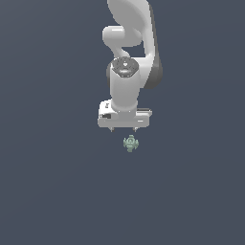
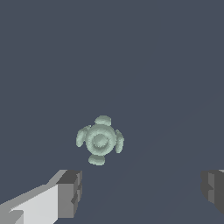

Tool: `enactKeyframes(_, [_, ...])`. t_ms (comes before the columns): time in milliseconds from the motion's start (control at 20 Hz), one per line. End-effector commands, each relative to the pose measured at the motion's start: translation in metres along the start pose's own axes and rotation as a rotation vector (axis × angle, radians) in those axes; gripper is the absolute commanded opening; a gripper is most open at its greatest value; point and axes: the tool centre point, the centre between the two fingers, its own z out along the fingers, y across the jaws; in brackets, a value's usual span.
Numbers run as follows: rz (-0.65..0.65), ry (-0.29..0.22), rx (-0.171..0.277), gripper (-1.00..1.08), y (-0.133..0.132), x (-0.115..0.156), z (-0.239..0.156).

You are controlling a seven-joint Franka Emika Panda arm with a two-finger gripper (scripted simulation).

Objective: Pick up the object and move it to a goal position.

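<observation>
The object [image 1: 130, 143] is a small pale mint-green lumpy thing with rounded knobs around a round body. It lies on the dark grey floor just in front of the arm in the exterior view. In the wrist view the object [image 2: 100, 140] lies ahead of the fingers, nearer one fingertip [image 2: 70, 192] than the other [image 2: 213, 189]. My white gripper [image 1: 124, 129] is open and empty. It hangs above and slightly behind the object, not touching it.
The floor [image 1: 57, 191] is a plain dark grey surface. The white arm [image 1: 127, 43] rises from behind the gripper toward the top of the exterior view. No other object shows.
</observation>
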Motion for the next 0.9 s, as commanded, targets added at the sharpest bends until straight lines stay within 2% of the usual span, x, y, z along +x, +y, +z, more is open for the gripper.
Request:
enactKeyframes(0, [0.000,0.000,0.000,1.00,0.0000,0.0000,0.0000])
enactKeyframes(450, [-0.053,0.028,-0.014,1.00,-0.0027,0.0085,-0.0006])
enactKeyframes(850, [-0.077,0.027,-0.014,1.00,-0.0040,0.0082,0.0028])
